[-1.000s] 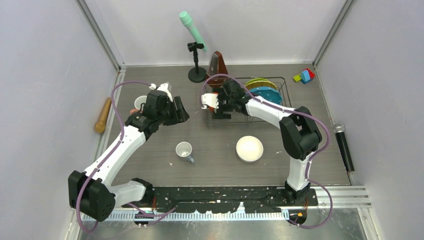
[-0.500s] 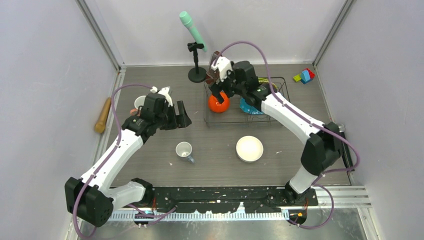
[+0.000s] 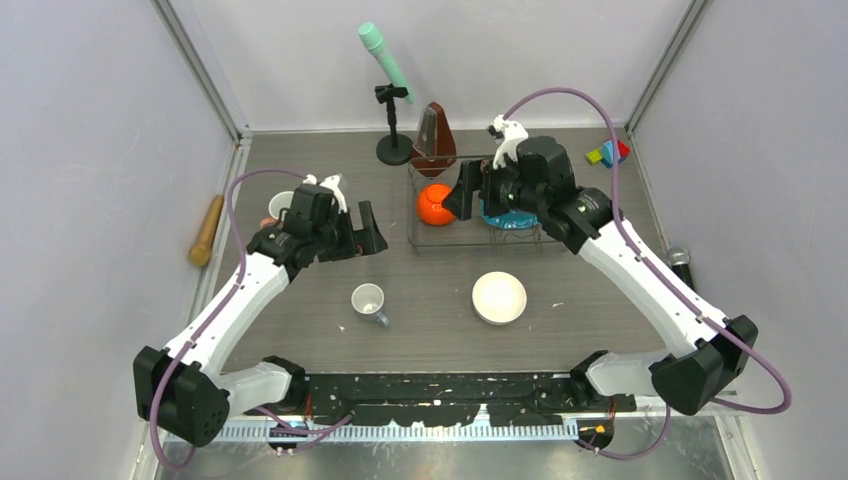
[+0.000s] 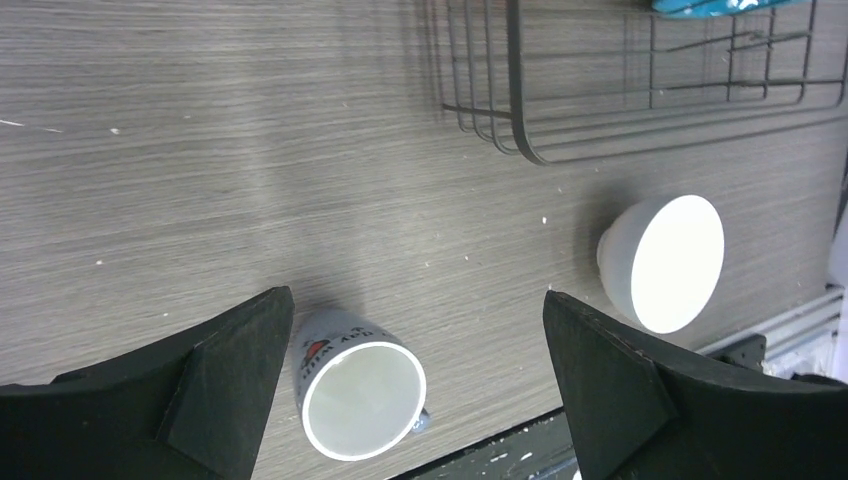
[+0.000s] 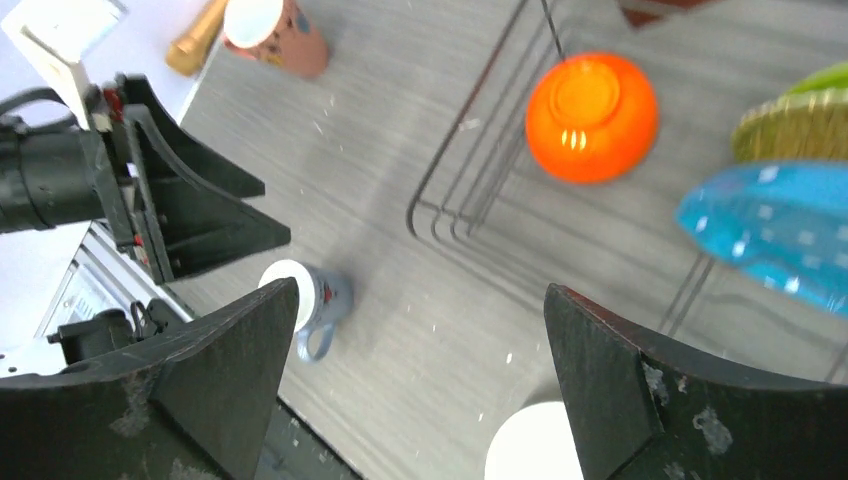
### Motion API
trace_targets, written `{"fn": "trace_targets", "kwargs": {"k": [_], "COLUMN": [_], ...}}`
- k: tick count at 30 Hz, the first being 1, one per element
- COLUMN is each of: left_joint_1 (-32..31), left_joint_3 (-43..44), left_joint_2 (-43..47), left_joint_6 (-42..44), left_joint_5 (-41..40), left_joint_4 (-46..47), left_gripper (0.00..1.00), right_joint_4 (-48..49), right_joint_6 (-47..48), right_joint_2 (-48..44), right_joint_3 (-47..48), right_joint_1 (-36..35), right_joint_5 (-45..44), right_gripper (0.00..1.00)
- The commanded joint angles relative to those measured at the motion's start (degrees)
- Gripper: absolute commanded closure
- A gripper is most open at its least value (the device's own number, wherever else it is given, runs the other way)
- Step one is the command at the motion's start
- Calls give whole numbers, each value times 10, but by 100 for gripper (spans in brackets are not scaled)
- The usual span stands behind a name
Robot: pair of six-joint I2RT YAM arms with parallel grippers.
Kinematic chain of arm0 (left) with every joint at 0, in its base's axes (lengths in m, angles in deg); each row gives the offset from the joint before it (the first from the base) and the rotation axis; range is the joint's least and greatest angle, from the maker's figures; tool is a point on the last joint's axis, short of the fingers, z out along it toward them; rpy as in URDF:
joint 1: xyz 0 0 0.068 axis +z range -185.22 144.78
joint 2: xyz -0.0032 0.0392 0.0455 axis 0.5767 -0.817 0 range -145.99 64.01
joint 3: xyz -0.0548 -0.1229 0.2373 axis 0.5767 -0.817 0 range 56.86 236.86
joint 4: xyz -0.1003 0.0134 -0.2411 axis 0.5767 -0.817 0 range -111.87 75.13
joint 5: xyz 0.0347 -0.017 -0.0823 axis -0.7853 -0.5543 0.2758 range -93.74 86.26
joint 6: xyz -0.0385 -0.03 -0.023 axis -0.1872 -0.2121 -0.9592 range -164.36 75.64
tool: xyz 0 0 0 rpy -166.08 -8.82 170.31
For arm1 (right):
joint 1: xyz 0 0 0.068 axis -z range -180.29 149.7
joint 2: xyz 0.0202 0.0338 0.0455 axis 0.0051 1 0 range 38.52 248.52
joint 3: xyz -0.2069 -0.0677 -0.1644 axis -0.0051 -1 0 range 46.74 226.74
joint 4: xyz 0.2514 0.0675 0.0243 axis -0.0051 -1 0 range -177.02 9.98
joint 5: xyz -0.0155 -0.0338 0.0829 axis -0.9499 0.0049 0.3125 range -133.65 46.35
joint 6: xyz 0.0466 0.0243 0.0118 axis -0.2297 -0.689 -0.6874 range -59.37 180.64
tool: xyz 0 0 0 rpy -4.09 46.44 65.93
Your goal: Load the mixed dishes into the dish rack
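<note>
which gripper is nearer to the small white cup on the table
Left. The left gripper, jaws open, hangs just behind the small white cup on the table. The right gripper is farther off, over the dish rack beside the orange bowl.

The orange bowl (image 5: pixel 591 117) is glowing a plain, glossy orange inside the dark wire dish rack (image 4: pixel 515 90). The blue white-dotted plate (image 5: pixel 770 225) is showing pale spots on turquoise-blue, the yellow-rimmed plate (image 5: pixel 790 125) a mustard edge, the lime-green plate (image 5: pixel 825 78) a bright sliver. The white bowl (image 3: pixel 499 298) is showing plain white against the grey wood-grain bench (image 3: pixel 440 290). The small white cup (image 4: pixel 360 395) is carrying a red mark, and the pink mug (image 5: pixel 270 30) near the left edge is looking dusty pink.
</note>
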Motion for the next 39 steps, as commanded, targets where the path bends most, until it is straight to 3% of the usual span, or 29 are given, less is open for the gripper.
{"fn": "trace_targets", "kwargs": {"k": [1, 6, 11, 15, 21, 29, 32, 33, 36, 39], "left_joint_1": [2, 2, 2, 2, 2, 2, 2, 2, 2, 2], "left_joint_3": [-19, -31, -48, -53, -51, -56, -57, -57, -62, -62], "left_joint_2": [20, 28, 31, 27, 30, 42, 46, 47, 48, 50], "left_joint_6": [11, 8, -10, -17, -15, -7, -5, -4, -5, -5], "left_joint_5": [60, 65, 78, 96, 97, 88, 85, 86, 88, 98], "left_joint_4": [52, 74, 107, 119, 121, 111, 103, 102, 108, 108], "left_gripper": [1, 2, 4, 4, 5, 5, 5, 5, 4, 4], "right_joint_4": [-140, -249, -269, -220, -170, -113, -109, -109, -101, -104], "right_joint_6": [-56, -79, -151, -184, -204, -213, -214, -215, -215, -213], "right_joint_2": [-23, -16, -12, -28, 19, 64, 79, 83, 94, 99], "right_joint_3": [-19, -35, -88, -144, -181, -222, -229, -230, -237, -238], "right_joint_1": [-20, -101, -160, -173, -205, -209, -210, -210, -211, -211], "right_joint_5": [-33, -160, -241, -230, -232, -224, -239, -241, -242, -243], "right_gripper": [0, 3, 12, 22, 26, 39, 49, 61, 73, 96]}}
